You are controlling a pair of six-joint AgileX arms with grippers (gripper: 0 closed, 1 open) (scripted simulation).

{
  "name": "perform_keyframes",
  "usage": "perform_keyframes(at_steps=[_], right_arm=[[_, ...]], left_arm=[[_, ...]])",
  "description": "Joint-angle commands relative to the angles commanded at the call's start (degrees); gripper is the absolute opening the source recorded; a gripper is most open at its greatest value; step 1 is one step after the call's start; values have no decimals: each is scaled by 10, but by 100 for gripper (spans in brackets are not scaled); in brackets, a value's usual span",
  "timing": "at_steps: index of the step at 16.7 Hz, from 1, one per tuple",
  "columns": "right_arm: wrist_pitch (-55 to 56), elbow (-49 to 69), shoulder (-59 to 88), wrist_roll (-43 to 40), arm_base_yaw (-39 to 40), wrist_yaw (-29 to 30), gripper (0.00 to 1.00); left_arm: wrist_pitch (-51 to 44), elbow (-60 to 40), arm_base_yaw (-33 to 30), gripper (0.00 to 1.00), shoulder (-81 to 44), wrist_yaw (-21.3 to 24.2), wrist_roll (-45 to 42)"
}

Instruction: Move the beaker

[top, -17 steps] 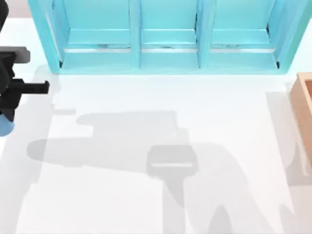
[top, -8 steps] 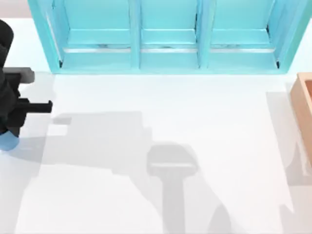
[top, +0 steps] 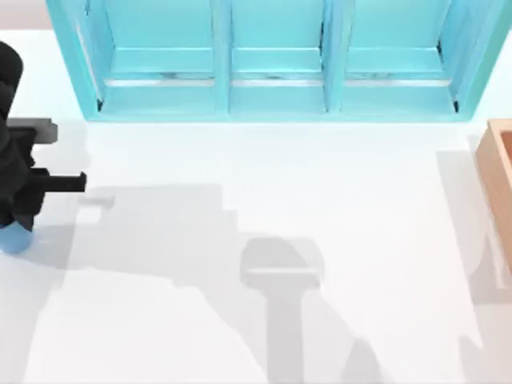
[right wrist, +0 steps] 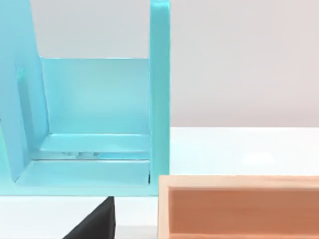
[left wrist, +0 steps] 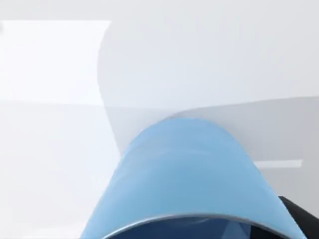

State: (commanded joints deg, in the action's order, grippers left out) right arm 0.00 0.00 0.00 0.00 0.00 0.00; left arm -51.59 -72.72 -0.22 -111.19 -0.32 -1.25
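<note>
Carrying step under way, by the look of it: left tool (top: 14, 210) at the table's (top: 264, 176) far left edge, closed on the beaker (left wrist: 187, 174), blue base peeking out just beneath the tool in the top view. Whether lifted or touching down, unclear. Next, probably: lower gently and release only once seated upright. Right tool's state: cannot tell.

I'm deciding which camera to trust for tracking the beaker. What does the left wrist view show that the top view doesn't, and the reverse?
Left wrist view alone: the beaker's tapering blue wall and round rim, close up. Top view alone: the left arm at the table's left edge above the beaker, the teal shelf unit and a wooden box at the right edge. Both: the beaker and the white table.
</note>
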Motion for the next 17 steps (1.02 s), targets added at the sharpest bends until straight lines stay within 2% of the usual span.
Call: perform_keyframes(at_steps=[11, 17], right_arm=[[0, 0, 0, 0, 0, 0, 100], [0, 0, 0, 0, 0, 0, 100]], left_arm=[[0, 0, 0, 98, 0, 0, 0], [0, 0, 0, 100, 0, 0, 0]])
